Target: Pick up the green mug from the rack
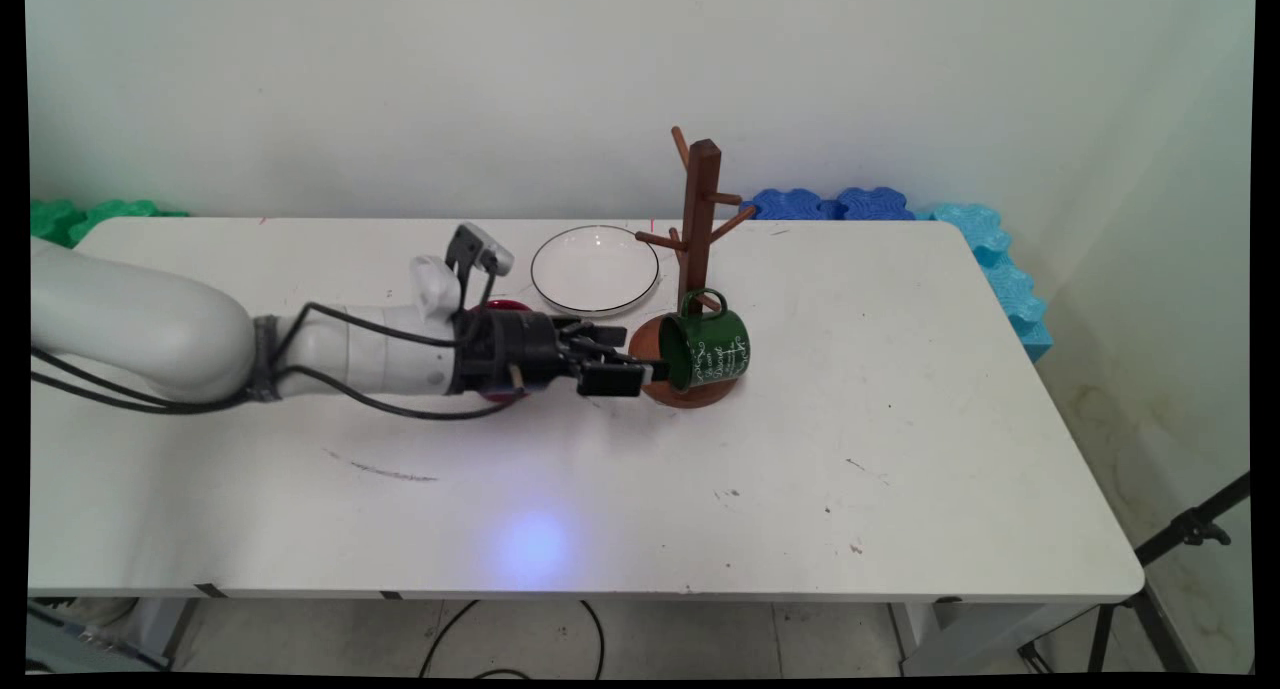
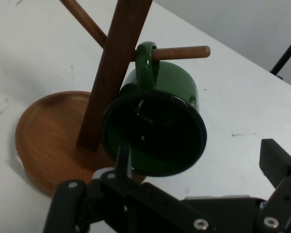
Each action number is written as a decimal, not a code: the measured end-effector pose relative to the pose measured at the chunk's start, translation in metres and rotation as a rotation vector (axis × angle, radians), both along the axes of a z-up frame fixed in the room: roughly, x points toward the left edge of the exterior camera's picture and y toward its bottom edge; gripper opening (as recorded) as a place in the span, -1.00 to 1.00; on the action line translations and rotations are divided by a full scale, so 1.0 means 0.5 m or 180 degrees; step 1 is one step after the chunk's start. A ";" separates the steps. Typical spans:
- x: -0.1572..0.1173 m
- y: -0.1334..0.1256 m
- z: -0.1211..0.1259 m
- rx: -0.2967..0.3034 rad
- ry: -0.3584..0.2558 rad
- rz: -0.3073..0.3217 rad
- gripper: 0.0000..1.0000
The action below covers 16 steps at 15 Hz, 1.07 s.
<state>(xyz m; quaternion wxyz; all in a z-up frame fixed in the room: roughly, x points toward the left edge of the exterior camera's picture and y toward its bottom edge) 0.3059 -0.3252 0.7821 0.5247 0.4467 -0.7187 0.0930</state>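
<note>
Tool [image 1: 640, 369] first: I see it low over the bench [image 1: 900, 419], reaching sideways at the green mug [image 1: 708, 347]. Its two fingers stand wide apart and hold nothing. One finger [image 2: 122, 162] is at the mug's rim, right at the dark opening, and I cannot tell if it touches. The other finger [image 2: 277, 162] is off to the side, clear of the mug.

I see the mug hanging by its handle [image 2: 144, 63] on a low peg [image 2: 182, 52] of the wooden mug tree [image 1: 697, 219]. The mug is tipped, with its mouth facing my tool. It hangs just above the tree's round base [image 2: 48, 136].

I think the mug is hard and shiny, maybe coated metal, so it is likely light, stiff and a bit slippery. It may swing on the peg if I bump it. I would say the rim wall is the best place to pinch, one finger inside and one outside.

Behind the tree, a white plate [image 1: 594, 269] lies flat on the bench. Something red [image 1: 505, 309] sits on the plate side of my tool, mostly hidden by the arm.
</note>
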 end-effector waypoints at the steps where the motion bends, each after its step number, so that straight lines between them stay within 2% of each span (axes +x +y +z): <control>1: -0.005 -0.001 -0.008 -0.0009 0.0010 0.0004 1.00; 6: -0.039 -0.012 -0.045 -0.0073 0.0072 0.0014 1.00; 16: -0.074 -0.032 -0.083 -0.0183 0.0087 0.0028 1.00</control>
